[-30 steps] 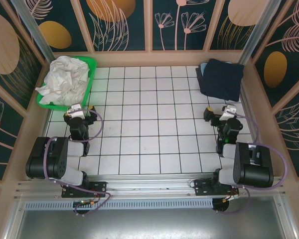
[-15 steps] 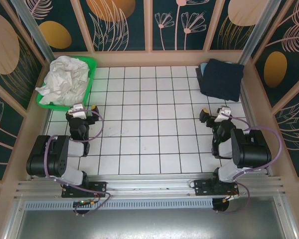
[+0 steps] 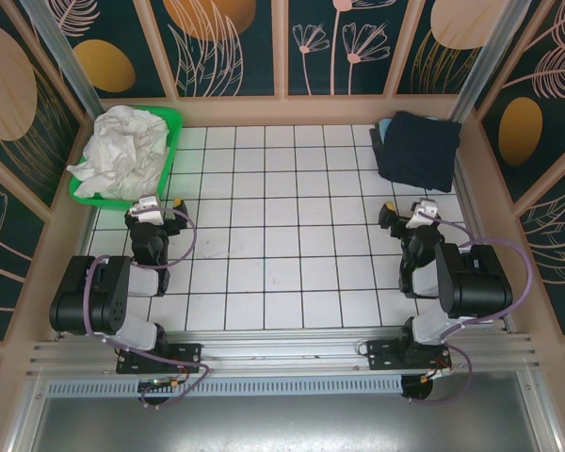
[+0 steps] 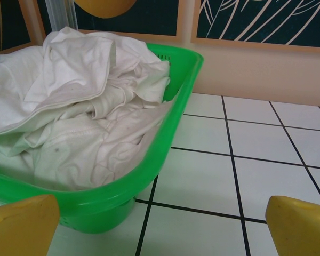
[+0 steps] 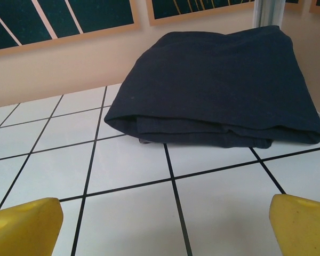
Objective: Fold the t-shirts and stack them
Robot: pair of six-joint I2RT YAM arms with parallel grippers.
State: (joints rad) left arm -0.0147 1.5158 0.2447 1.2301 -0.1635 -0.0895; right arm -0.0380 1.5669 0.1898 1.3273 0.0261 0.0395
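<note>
Two jaw pairs wide apart, nothing held | left gripper (image 4: 161, 226) faces crumpled white t-shirts (image 4: 85, 106) in green basket (image 4: 188, 68) | right gripper (image 5: 162, 226) faces folded navy t-shirt (image 5: 218, 80)

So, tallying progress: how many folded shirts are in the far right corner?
2: a folded dark navy cotton shirt on top, and a light blue one peeking out under its left edge. Others may be hidden beneath.

The overhead camera looks down from behind me on the whole desk (image 3: 282, 282). My left wrist camera sits low and close to the green basket (image 4: 96, 205), far left corner; my right faces the navy shirt (image 5: 218, 90), far right corner. Overhead shares both.
</note>
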